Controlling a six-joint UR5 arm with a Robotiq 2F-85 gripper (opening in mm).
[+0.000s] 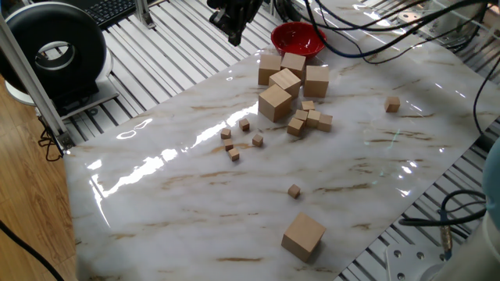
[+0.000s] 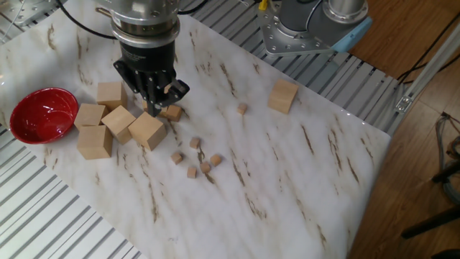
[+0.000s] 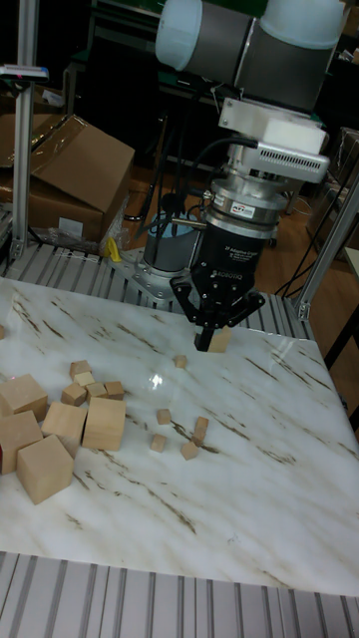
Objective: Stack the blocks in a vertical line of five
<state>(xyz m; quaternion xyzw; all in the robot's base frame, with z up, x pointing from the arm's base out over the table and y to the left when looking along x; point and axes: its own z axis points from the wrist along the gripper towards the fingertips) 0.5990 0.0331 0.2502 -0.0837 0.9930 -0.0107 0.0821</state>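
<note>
Well, the blocks [image 2: 195,159] you need are the tiniest wood cubes, and they look light, hard and smooth, so they may slip or tip if you squeeze them crooked. Take one by two flat sides that face each other, and keep it level. Five of them sit close together on the counter [image 2: 287,180], and one more [image 2: 243,108] lies off by itself; none are stacked yet. The gripper [image 2: 159,101] hangs above the counter, pointing straight down, over the tiniest cubes and next to the big cubes [image 2: 118,122] by the red bowl [image 2: 39,115]. Its jaws look close together, but you cannot tell if they are fully shut, and nothing shows between them.
</note>
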